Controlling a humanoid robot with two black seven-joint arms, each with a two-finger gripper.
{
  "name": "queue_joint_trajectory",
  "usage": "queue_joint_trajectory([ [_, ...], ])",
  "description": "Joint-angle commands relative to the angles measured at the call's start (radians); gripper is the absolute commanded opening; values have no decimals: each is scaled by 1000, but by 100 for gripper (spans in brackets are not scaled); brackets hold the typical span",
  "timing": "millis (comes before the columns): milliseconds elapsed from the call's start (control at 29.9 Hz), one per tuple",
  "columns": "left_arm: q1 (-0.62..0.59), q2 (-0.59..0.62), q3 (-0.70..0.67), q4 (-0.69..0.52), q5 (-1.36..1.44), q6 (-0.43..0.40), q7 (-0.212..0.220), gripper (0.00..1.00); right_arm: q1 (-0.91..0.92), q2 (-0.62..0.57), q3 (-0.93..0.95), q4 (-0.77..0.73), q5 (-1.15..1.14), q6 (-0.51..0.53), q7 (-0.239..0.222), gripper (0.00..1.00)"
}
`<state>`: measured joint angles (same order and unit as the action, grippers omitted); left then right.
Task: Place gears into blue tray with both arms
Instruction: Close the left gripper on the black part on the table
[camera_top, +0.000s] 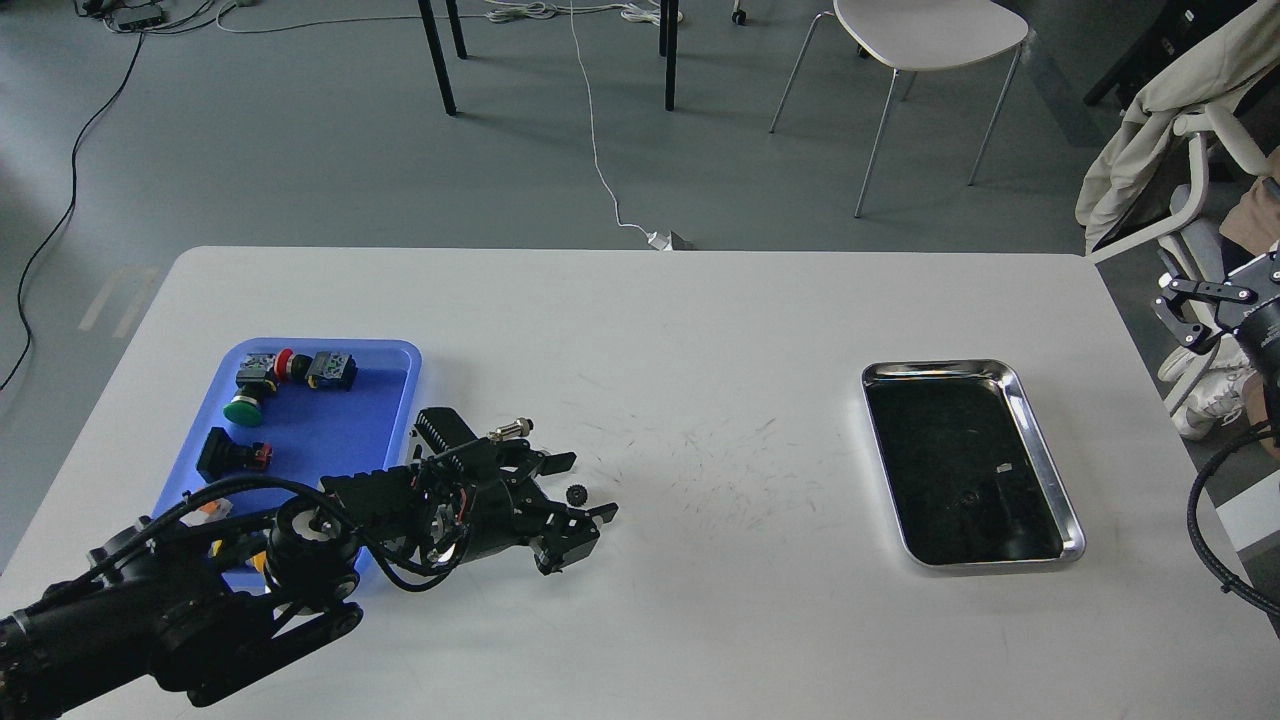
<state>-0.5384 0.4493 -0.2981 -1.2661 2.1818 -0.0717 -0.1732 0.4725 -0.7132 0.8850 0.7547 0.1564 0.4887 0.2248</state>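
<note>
A single tiny black gear (576, 493) lies on the white table, right of the blue tray (320, 450). My left gripper (590, 487) is low over the table and open, one fingertip on either side of the gear, which it does not grip. The blue tray holds push-button switches with green (243, 408) and red caps; my left arm hides its near corner. My right gripper (1195, 310) hangs open and empty past the table's right edge, far from the gear.
A shiny silver tray (1040, 440) with a dark bottom sits on the right of the table. A small metal connector (510, 431) is fixed to my left gripper. Beyond the table stand chairs (930, 40), and cables lie on the floor.
</note>
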Motion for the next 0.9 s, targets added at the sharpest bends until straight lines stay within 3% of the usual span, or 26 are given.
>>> queue_joint_trajectory([
  [0, 0, -11, 33, 40, 0, 26, -2, 68, 0, 0, 0, 0, 0, 0, 1, 97],
  [367, 0, -14, 40, 50, 0, 29, -5, 47, 2, 0, 0, 2, 0, 0, -1, 97],
  [501, 0, -4, 50, 50, 0, 29, -8, 24, 2, 0, 0, 2, 0, 0, -1, 97],
  [601, 2, 0, 50, 50, 0, 30, -11, 15, 3, 1, 0, 2, 0, 0, -1, 97],
  [868, 2, 22, 48, 42, 0, 69, -12, 6, 3, 9, 0, 0, -11, 0, -1, 97],
])
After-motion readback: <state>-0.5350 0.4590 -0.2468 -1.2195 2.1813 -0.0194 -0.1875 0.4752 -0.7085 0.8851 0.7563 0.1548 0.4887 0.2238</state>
